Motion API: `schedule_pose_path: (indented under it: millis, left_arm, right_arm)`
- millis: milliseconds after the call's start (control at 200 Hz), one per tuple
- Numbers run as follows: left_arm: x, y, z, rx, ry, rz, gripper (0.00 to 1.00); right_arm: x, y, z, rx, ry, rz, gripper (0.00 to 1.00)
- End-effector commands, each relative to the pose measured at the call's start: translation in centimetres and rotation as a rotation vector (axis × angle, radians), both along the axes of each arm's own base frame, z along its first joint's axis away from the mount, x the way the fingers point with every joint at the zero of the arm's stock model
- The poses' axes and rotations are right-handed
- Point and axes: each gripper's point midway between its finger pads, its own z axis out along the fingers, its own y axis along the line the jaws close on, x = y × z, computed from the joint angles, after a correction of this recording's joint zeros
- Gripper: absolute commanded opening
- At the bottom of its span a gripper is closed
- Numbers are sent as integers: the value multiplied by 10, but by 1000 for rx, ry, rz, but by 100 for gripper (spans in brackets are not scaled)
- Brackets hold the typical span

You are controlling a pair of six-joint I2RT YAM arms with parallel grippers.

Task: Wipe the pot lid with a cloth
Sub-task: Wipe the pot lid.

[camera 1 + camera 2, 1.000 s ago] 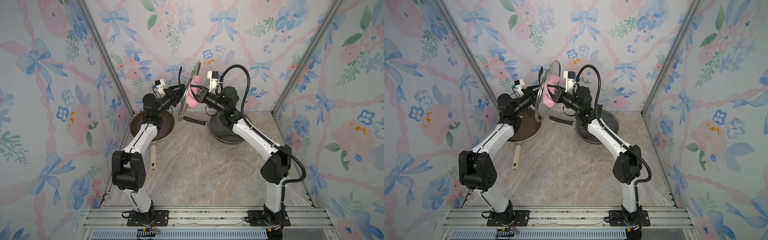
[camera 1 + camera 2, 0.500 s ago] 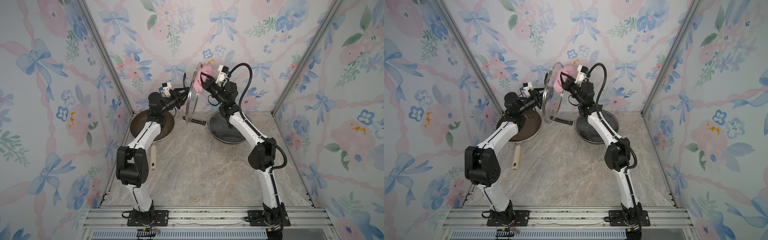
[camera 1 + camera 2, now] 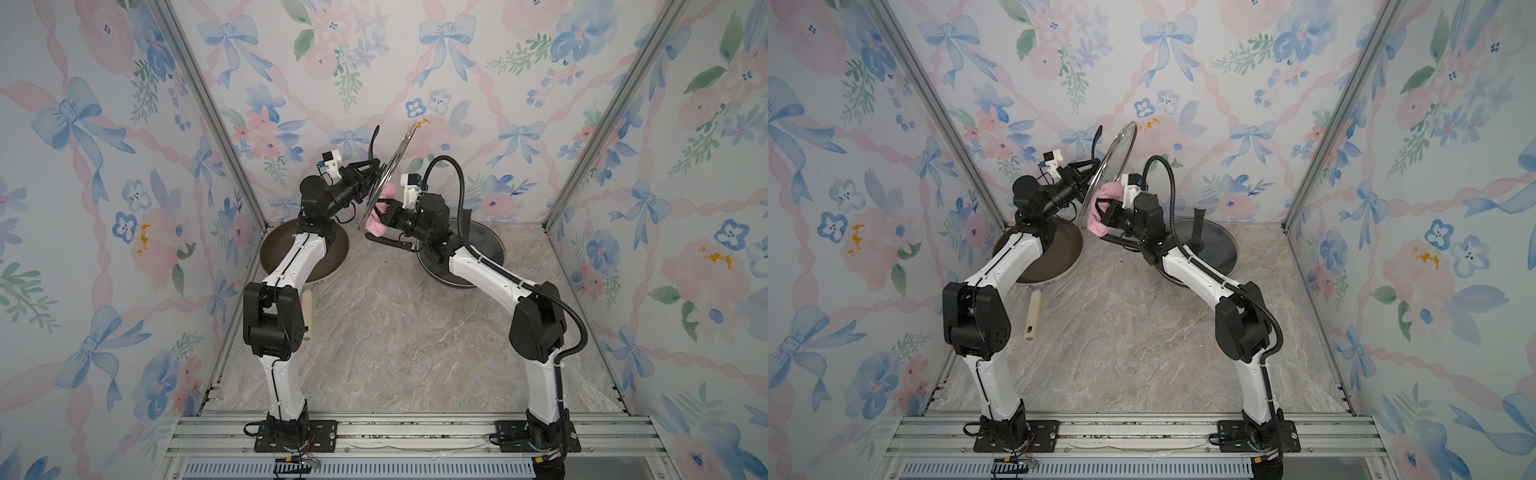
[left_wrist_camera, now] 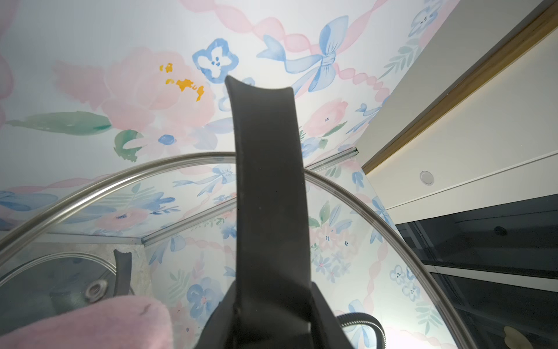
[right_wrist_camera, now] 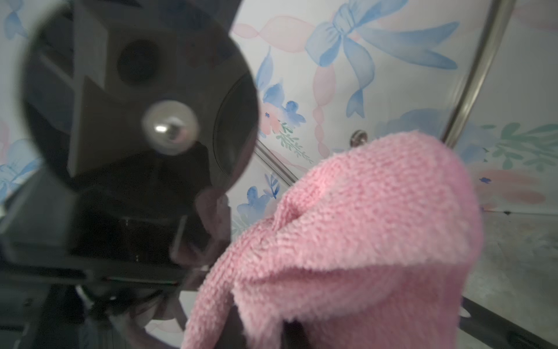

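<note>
- The tabletop (image 3: 395, 332) is grey-beige marble-patterned stone; an aluminium rail (image 3: 415, 432) runs along its near edge and carries both arm bases.
- Three walls (image 3: 124, 208) close in the other sides, papered with pink flowers, pink ribbons and blue bows; bare metal posts (image 3: 216, 124) stand in the two far corners.
- A brown pan (image 3: 1067, 249) sits at the far left corner, its pale wooden handle (image 3: 1033, 316) pointing toward the near edge; a second pan (image 3: 1217, 249), covered by a glass lid with a black handle, sits toward the far right corner.
- The pot lid (image 3: 1108, 166) is held up in the air over the middle of the far edge, standing on edge and tilted; the left gripper (image 3: 372, 172) is clamped on its black handle.
- The right gripper (image 3: 1102, 210) is closed on the cloth (image 3: 1106, 195), a bunched pink rag; it lies against the lower half of the lid's glass, on the face away from the handle.
</note>
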Motion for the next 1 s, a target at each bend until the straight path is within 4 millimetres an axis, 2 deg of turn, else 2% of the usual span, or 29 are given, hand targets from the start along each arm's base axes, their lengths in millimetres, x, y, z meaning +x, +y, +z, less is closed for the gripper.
schedule_pose_path:
  millis: [0,75,140,235,310,370,410,480,590,690,785,875,940,995]
  left_arm:
    - [-24,-20,36,-56,-130,-45,6]
    - [-25,-25,33,-60,-119,-55,6]
    - [-27,-29,33,-65,-115,-64,6]
    - [-33,-37,36,-70,-117,-80,6]
    - [-39,-42,39,-76,-116,-98,6]
    - [-44,-45,45,-83,-123,-100,6]
    - [-48,-45,51,-87,-134,-100,6]
    - [-55,-43,62,-100,-157,-97,6]
    - [-60,-39,72,-115,-174,-82,6]
    - [-59,-37,74,-125,-177,-70,6]
    - [-53,-38,73,-138,-169,-71,6]
    - [-47,-40,72,-153,-161,-78,6]
    - [-43,-41,72,-162,-158,-85,6]
    - [-41,-44,70,-163,-155,-91,6]
  right_arm:
    - [-76,-13,140,170,-328,89,3]
    - [-74,-30,169,248,-368,50,2]
    - [-65,-46,186,303,-394,-3,2]
    - [-39,-66,198,340,-403,-103,2]
    - [-13,-76,195,341,-384,-158,2]
    - [12,-77,176,309,-329,-191,1]
    - [30,-73,155,285,-276,-200,1]
    - [46,-65,122,237,-212,-207,1]
    - [52,-51,76,158,-122,-193,1]
    - [41,-32,45,122,-55,-142,1]
    - [31,-17,24,84,-23,-125,1]
    - [26,-7,15,62,-6,-104,1]
    - [27,-4,15,54,-5,-98,1]
    - [24,-5,25,64,-24,-91,1]
